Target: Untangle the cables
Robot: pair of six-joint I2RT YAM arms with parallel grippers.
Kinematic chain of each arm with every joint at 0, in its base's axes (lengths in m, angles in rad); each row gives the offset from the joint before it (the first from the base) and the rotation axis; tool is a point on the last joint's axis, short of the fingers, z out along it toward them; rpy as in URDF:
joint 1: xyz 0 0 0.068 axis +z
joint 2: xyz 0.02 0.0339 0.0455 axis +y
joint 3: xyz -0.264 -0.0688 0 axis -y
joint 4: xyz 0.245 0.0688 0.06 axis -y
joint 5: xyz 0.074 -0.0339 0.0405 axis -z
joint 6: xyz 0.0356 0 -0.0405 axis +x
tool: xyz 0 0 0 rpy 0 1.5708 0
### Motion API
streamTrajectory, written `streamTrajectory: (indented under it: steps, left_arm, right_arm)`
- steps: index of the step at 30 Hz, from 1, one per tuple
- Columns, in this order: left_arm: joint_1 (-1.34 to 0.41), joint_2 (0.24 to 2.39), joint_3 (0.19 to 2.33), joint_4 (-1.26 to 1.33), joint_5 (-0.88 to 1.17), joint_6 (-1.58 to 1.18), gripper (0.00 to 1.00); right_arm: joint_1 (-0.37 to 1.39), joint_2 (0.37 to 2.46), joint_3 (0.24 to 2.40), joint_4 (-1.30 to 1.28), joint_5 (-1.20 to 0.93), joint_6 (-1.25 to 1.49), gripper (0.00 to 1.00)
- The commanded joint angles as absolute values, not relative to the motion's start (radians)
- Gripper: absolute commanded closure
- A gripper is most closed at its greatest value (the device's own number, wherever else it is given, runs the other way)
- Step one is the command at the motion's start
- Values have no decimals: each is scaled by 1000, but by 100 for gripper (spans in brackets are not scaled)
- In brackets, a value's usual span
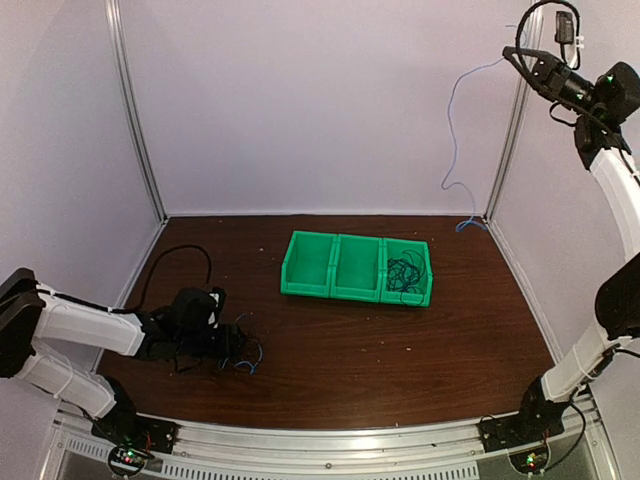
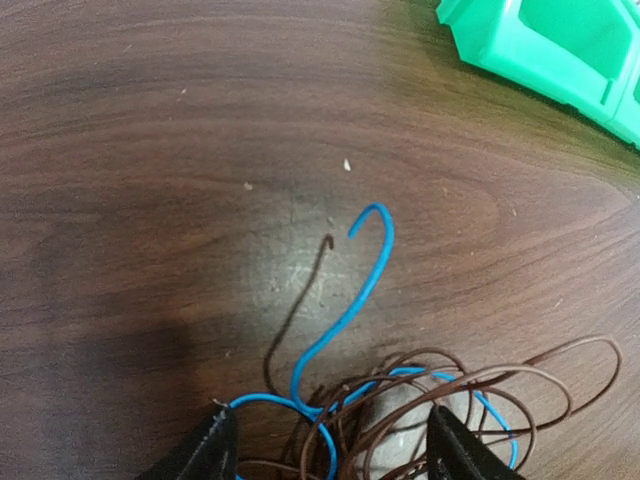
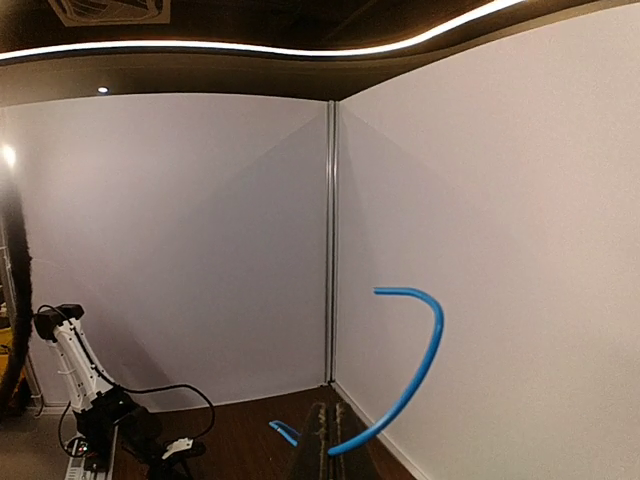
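A bunch of thin brown and blue cables (image 2: 420,400) lies on the table at the front left (image 1: 243,355). My left gripper (image 2: 335,455) is open and low over it, with one finger on each side of the bunch; it also shows in the top view (image 1: 232,345). A second tangle of cables (image 1: 405,270) lies in the right compartment of the green bin (image 1: 310,262). My right gripper (image 1: 515,53) is raised high at the back right, shut on a single blue cable (image 1: 452,130) that hangs down to the back right corner. In the right wrist view this blue cable (image 3: 425,350) curves up from the shut gripper (image 3: 340,445).
The green bin has three compartments and stands mid-table; its corner shows in the left wrist view (image 2: 540,50). White walls with metal posts close in the back and sides. A thick black arm hose (image 1: 175,255) loops above the table from the left arm.
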State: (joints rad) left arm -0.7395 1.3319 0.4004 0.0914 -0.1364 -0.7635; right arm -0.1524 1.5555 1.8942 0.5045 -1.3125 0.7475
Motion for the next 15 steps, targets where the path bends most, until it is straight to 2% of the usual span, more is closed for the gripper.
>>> streamTrajectory:
  steps: [1,8,15]
  left_arm:
    - [-738,1296,440,-29,-142,-710,31]
    - [-737,1255,490,-78,-195,-688,23]
    - [-738,1230,545,-134,-266,-670,18]
  right_arm:
    - [-134,1526,1799,420,-1308,644,100]
    - [-18,1538,1793,-32,-1204,185,100]
    - [115,1614,1829,-209,-1104,18,100]
